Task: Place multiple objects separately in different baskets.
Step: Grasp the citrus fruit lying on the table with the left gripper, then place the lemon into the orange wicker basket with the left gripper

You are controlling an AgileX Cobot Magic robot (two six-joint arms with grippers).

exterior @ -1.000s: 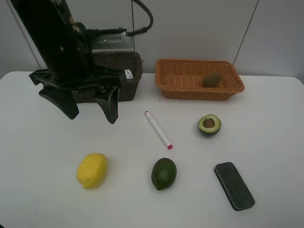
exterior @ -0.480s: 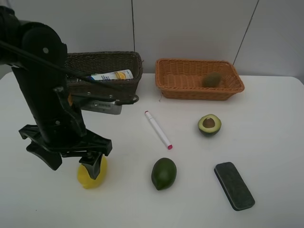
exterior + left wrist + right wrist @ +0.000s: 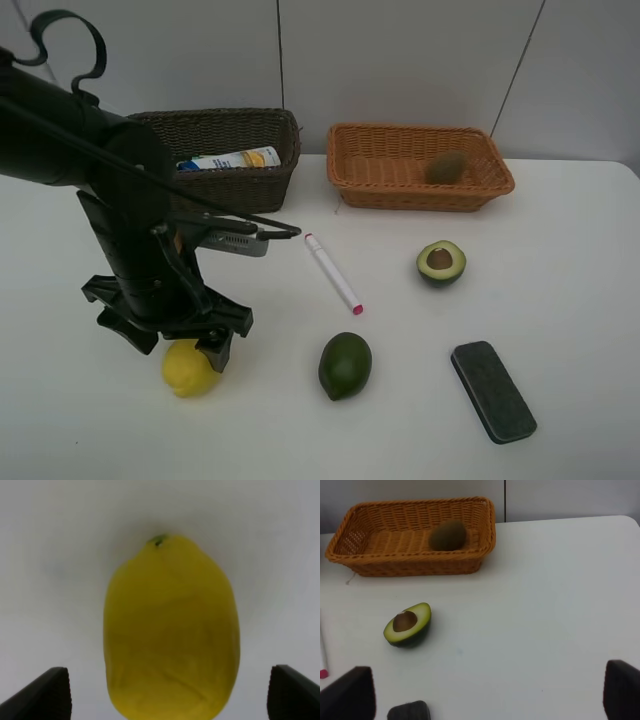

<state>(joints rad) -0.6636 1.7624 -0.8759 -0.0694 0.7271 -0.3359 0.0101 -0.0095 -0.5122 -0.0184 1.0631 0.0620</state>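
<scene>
White counter (image 3: 560,300) seen from a high camera. At far left, a black arm bent low, left pincer (image 3: 177,348) spread wide apart and straddling the yellow lemon (image 3: 188,374), with bare counter showing between each finger and the peel; upper part of the lemon hidden by arm and pincer in the high view. Behind the arm, at the counter's back, a dark brown wicker basket (image 3: 225,118) holding a white bottle (image 3: 230,159) on its side, left end of the basket screened by the arm. Toward the middle, a pink-tipped white marker (image 3: 332,273) lying diagonally, and nearer the front a whole green avocado (image 3: 345,366), well apart from the lemon. Right of centre at the back, an orange-tan wicker basket (image 3: 420,192) with a brown kiwi (image 3: 447,167) inside near its right end. In front of it, a halved avocado (image 3: 441,263), pit facing up. Front right, a dark eraser block (image 3: 493,390) lying flat. In the right wrist view, right pincer (image 3: 485,695) spread apart over the counter, gripping nothing.
</scene>
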